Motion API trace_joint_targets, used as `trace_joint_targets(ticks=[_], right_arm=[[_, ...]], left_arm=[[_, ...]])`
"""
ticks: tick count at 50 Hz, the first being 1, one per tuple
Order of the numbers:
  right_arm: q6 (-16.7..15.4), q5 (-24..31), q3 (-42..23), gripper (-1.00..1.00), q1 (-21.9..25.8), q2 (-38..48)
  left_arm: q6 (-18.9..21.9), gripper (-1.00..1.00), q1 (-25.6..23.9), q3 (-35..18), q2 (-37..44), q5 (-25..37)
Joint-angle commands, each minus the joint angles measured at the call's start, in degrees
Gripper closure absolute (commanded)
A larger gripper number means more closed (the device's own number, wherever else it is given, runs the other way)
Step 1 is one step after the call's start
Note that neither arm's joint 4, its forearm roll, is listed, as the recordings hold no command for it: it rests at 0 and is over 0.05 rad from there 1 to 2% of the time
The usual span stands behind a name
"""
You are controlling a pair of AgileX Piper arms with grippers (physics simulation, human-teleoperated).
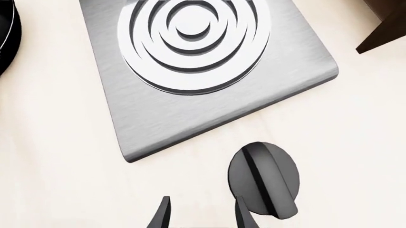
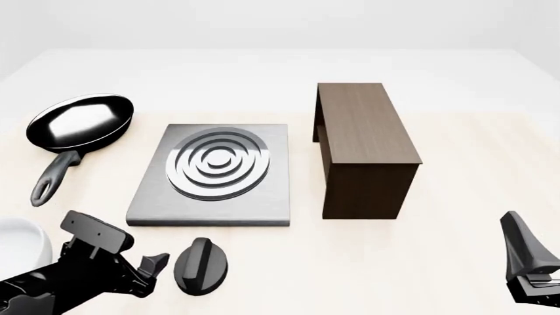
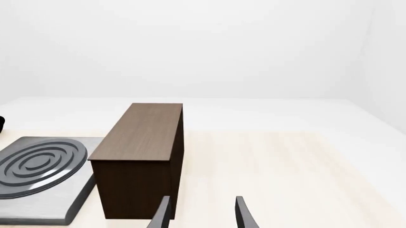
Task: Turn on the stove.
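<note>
So at the far left there's the frying pan [image 2: 80,121], handle pointing back toward the arms, with a strip of bare table [image 2: 473,131] between it and the stove [image 2: 214,172]. A white rounded thing [image 2: 16,241] sits cut off at the edge, can't tell what it is.

The left gripper [image 2: 157,266] hangs low just left of the knob [image 2: 201,264]. Its fingers [image 1: 161,213] are spread apart with nothing between them; in the wrist view the knob sits just past one fingertip, outside the gap, not clearly touching. The knob lies just in front of the stove's near edge, small gap between.

The brown cabinet [image 2: 363,147] stands just right of the stove.

The right gripper [image 2: 525,259] is far right, well apart from everything, partly cropped. Its fingers [image 3: 243,213] are parted and empty.
</note>
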Motion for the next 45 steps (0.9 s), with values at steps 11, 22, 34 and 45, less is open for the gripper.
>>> trace_joint_targets(ticks=[11,22,34,45], right_arm=[[-0.29,0.00,-0.01,-1.00,0.00,0.01],[-0.05,0.00,0.00,-1.00,0.00,0.02],[0.03,0.00,0.00,-1.00,-0.01,0.00],[-0.04,0.00,0.00,-1.00,0.01,0.00]], left_arm=[[-1.57,-1.00,-3.61,1.54,8.68,-7.22],[-3.11,-1.00,-6.38,1.58,12.32,-9.51],[-7.17,-1.00,-11.61,-0.06,13.61,-8.37],[-8.63,-1.00,-14.25,-0.92,15.02,-8.79]])
